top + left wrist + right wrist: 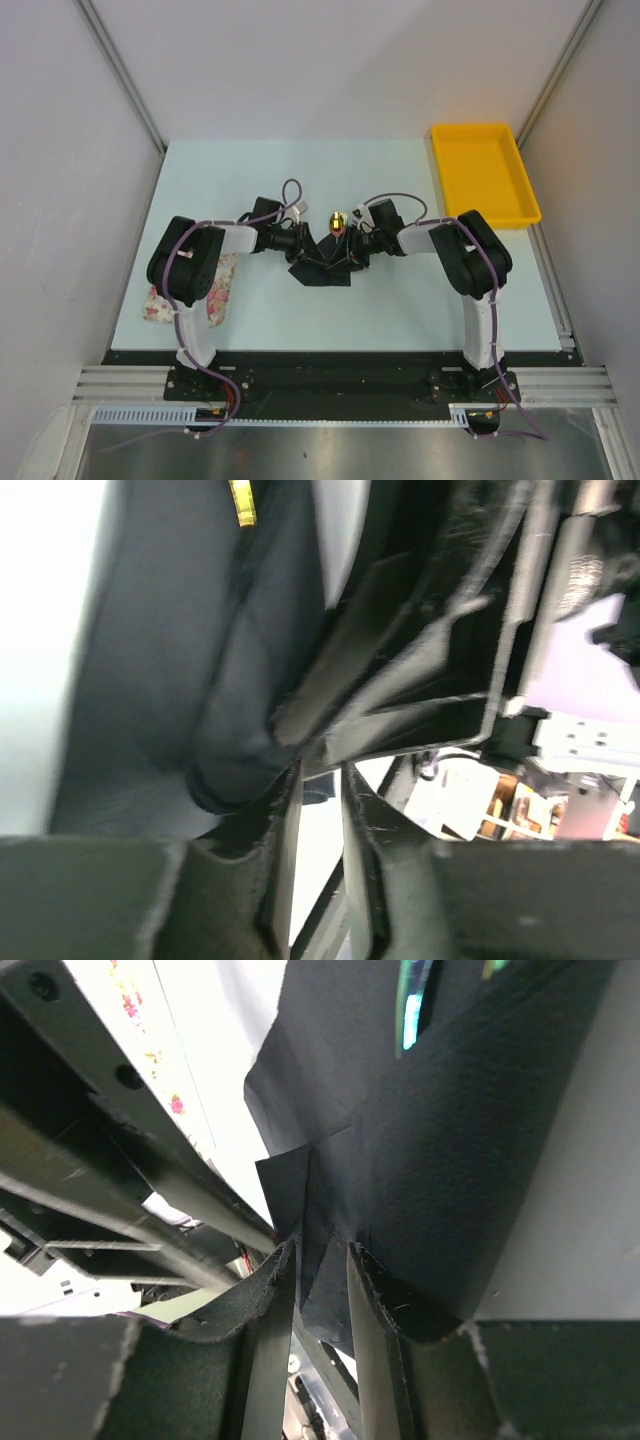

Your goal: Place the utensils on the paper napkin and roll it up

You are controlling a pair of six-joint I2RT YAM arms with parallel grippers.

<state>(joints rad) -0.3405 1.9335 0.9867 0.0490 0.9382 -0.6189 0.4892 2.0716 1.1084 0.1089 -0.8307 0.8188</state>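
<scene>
The black paper napkin (320, 272) lies bunched at the table's middle, between my two grippers. A gold end of the utensils (337, 218) pokes out at its far side; the rest is wrapped inside. In the left wrist view the napkin (200, 680) bulges as a roll beside my left gripper (320, 770), with a gold tip (242, 505) above. The jaws stand slightly apart with bare table showing between them. My right gripper (320, 1245) has a loose fold of the napkin (440, 1160) between its narrowly parted fingers. A shiny utensil (412, 1005) shows at the top.
A pink-and-white floral cloth (222, 290) lies under the left arm's elbow, and also shows in the right wrist view (140, 1020). A yellow tray (440, 160) stands at the back right. The two grippers (300, 243) (352, 250) nearly touch each other.
</scene>
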